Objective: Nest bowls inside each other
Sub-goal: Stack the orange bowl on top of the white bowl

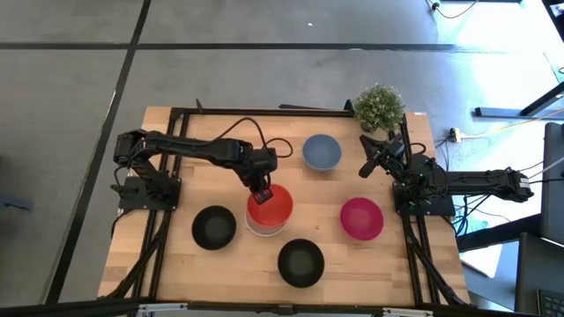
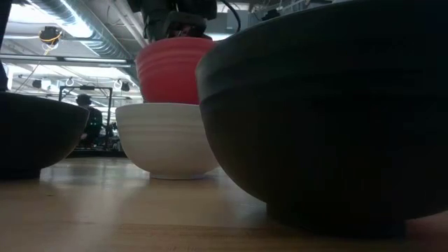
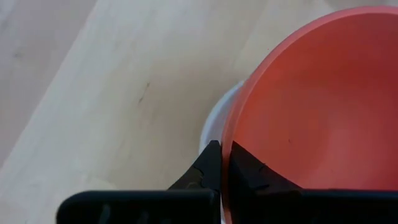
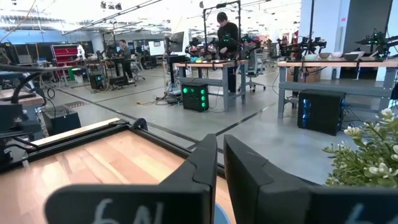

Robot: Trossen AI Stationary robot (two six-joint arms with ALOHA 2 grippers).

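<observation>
The red bowl [image 1: 271, 208] is in my left gripper [image 1: 261, 187], which is shut on it directly over the white bowl [image 1: 263, 227]. In the low view the red bowl's [image 2: 175, 70] base is level with the white bowl's [image 2: 168, 140] rim; whether they touch I cannot tell. The white bowl stands on the table. Two black bowls [image 1: 214, 227] [image 1: 300, 262] sit near the table's near edge, the blue bowl [image 1: 322, 151] toward the far edge, the magenta bowl [image 1: 361, 218] on the right. My right gripper [image 1: 370, 154] waits, shut and raised, beside the plant. My left gripper pinches the red bowl's rim [image 3: 227, 146] on its far-left side, one finger [image 3: 252, 174] inside the bowl and the other finger [image 3: 204, 171] outside. The fingers come from above, pointing down. The bowl stays upright, its mouth up, over the white bowl [image 3: 211, 121].
A small green potted plant [image 1: 379, 106] stands at the far right corner, close to my right arm. One black bowl [image 2: 329, 119] fills much of the low view. Bare wood [image 1: 176, 167] lies to the left of the red bowl. People work at benches in the room beyond.
</observation>
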